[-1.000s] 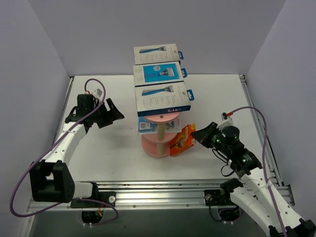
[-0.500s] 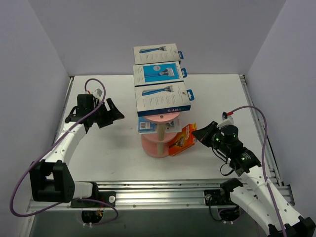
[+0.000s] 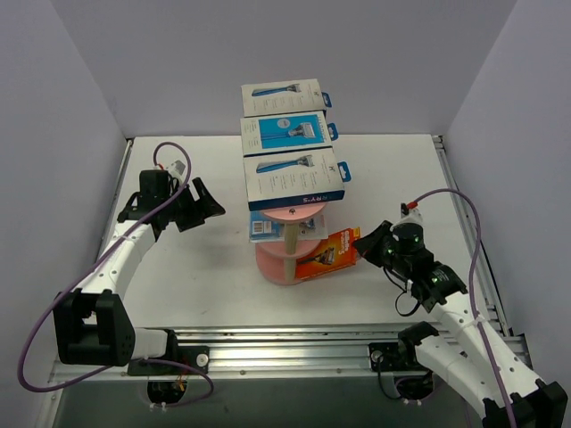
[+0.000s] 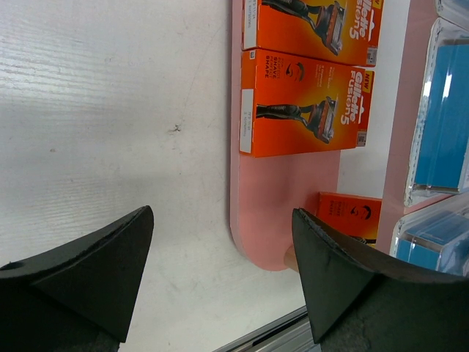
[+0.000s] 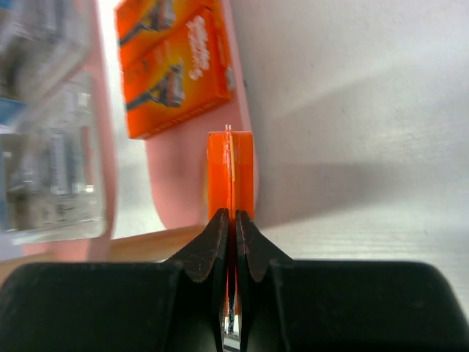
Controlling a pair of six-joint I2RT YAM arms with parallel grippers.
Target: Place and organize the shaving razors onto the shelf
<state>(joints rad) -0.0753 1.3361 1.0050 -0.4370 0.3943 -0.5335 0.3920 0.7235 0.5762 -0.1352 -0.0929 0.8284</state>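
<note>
The pink shelf (image 3: pixel 308 214) stands mid-table on a beige post (image 3: pixel 290 239). Three white-and-blue razor boxes (image 3: pixel 295 178) lie in a row on its top tier. A clear blister pack with a blue insert (image 3: pixel 266 228) sits on a lower tier. My right gripper (image 3: pixel 361 242) is shut on an orange razor pack (image 3: pixel 326 254) at the right edge of the bottom tier (image 3: pixel 278 266). In the right wrist view the pack (image 5: pixel 231 169) shows edge-on between my fingers. My left gripper (image 3: pixel 210 207) is open and empty, left of the shelf.
The left wrist view shows two orange packs (image 4: pixel 308 103) lying on a pink tier (image 4: pixel 282 198), a third orange pack (image 4: pixel 350 214) below, and blue blister packs (image 4: pixel 440 132) at the right. A metal rail (image 3: pixel 285 343) runs along the near edge.
My right gripper has shifted slightly right and turned the orange pack from steeply tilted to standing on its edge, its long side nearer level, at the bottom tier's edge. The left arm has not moved.
</note>
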